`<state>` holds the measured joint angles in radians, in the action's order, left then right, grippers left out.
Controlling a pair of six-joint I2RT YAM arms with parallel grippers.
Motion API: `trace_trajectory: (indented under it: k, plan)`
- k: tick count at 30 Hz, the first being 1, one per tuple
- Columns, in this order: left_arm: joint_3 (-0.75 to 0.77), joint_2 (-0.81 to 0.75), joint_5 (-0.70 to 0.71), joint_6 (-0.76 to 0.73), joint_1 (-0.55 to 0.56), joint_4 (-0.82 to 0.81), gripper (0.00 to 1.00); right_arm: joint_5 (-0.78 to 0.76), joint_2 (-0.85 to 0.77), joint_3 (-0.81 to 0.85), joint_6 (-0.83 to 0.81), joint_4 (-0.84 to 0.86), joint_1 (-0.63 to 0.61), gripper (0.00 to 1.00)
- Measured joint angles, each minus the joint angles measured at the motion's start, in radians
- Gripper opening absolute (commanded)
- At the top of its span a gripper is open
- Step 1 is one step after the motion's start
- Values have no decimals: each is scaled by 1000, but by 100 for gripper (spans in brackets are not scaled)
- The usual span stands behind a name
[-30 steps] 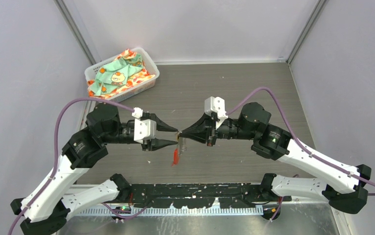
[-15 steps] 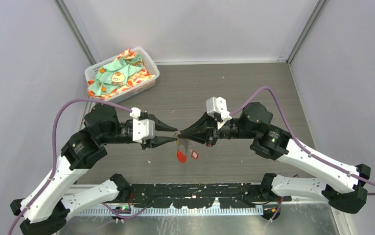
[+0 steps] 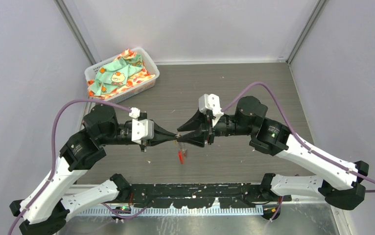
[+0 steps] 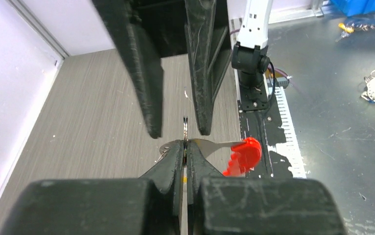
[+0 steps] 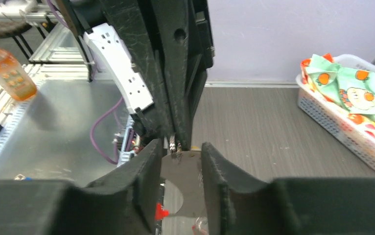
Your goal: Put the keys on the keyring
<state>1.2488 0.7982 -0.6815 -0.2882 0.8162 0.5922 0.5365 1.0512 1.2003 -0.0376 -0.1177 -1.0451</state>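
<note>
Red-headed key (image 4: 243,155) hangs off the keyring (image 4: 185,128), which my left claw (image 4: 185,145) pinches edge-on above the bench (image 3: 234,88); right claw (image 5: 180,149) stands spread (one finger either side of that ring).

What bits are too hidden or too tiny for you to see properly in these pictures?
- Left wrist view: the keyring shows only as a thin edge. The left gripper hides where the red key meets it.
- Top view: the keyring is too small to make out between the left gripper and the right gripper.
- Right wrist view: only a red scrap peeks past a right finger, so I can't tell what it is.
</note>
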Motion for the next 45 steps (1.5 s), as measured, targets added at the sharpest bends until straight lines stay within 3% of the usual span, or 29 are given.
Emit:
trace_trajectory:
  k: [2,5,12,19,27,37,45]
  plan:
    - [0,0,0,-11,0,18,1,-17,27,65,-8,-91,0,55]
    - [0,5,6,-49,0,56,1,-46,87,209,-39,-265,0,55]
    - [19,68,18,-154,0,170,0,-93,283,618,-150,-675,0,45]
    - [93,154,53,-188,0,230,1,-76,414,778,-239,-943,0,38]
    - [111,153,60,-169,0,230,0,-63,418,755,-269,-1007,0,24]
    - [111,153,51,-167,0,235,1,-72,393,704,-270,-954,0,24]
    - [116,153,38,-167,0,238,1,-74,393,702,-270,-949,0,12]
